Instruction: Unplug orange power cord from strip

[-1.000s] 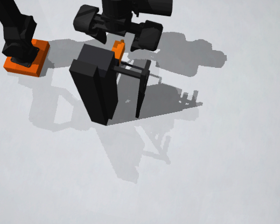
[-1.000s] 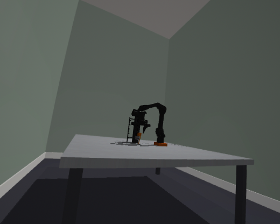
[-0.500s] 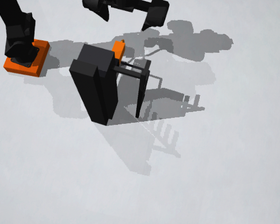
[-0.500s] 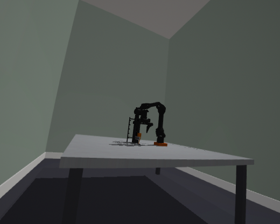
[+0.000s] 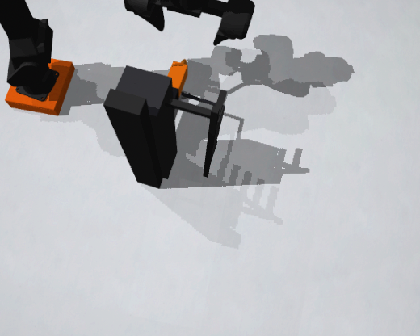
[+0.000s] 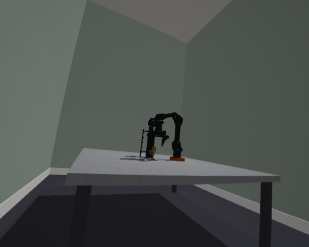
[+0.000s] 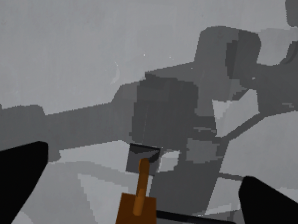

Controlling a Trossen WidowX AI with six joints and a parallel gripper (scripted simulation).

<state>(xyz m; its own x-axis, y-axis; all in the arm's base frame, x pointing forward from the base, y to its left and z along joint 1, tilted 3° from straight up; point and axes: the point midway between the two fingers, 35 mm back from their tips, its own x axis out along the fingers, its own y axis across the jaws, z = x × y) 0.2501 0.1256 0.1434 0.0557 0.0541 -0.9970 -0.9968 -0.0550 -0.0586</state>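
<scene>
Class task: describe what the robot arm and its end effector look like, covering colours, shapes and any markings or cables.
The arm is matt black throughout, built of chunky, angular segments, and stands on a flat orange square base. The end effector is also black, with two thick fingers that taper to blunt points. No cables, labels or markings are visible on it.

Plug (image 5: 177, 75) showing orange; tall block (image 5: 141, 125) beside it showing black, thin frame (image 5: 212, 129) black too. Arm base plate (image 5: 65, 77) orange — table (image 5: 309, 262) reading pale grey. Gripper (image 5: 190, 30) appearing black; walls (image 6: 123, 74) showing muted green.
</scene>
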